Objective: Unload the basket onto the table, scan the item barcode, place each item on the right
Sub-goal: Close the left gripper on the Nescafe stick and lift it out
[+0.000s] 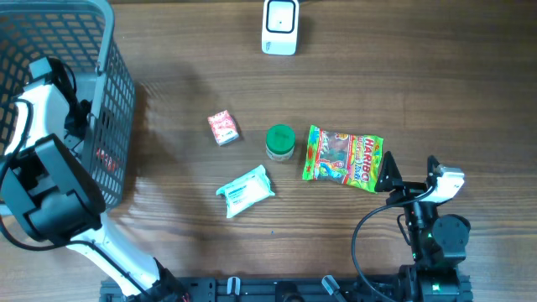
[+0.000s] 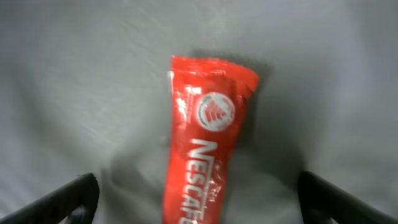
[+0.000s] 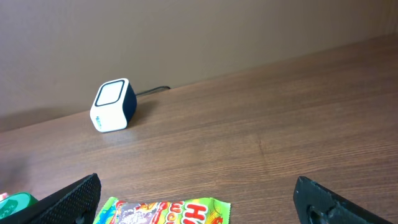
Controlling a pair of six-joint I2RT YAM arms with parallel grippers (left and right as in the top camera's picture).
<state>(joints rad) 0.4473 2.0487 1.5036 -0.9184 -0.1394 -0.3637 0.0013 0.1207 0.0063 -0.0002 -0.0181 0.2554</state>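
Observation:
In the left wrist view a red Nescafe sachet (image 2: 205, 143) shows against the grey floor of the basket, slightly blurred. My left gripper (image 2: 200, 202) is open, its black fingers (image 2: 74, 196) wide apart on either side of the sachet and touching nothing. From overhead the left arm (image 1: 50, 176) reaches down into the grey basket (image 1: 113, 75) and hides that gripper. The white barcode scanner (image 1: 279, 25) stands at the table's far edge, and the right wrist view also shows the scanner (image 3: 113, 106). My right gripper (image 1: 409, 172) hangs open and empty beside the Haribo bag (image 1: 342, 157).
A small red box (image 1: 222, 127), a green-lidded jar (image 1: 280, 142) and a white and teal packet (image 1: 245, 190) lie mid-table. The Haribo bag (image 3: 165, 211) sits just ahead of the right gripper (image 3: 199, 205). The scanner's cable runs off behind it.

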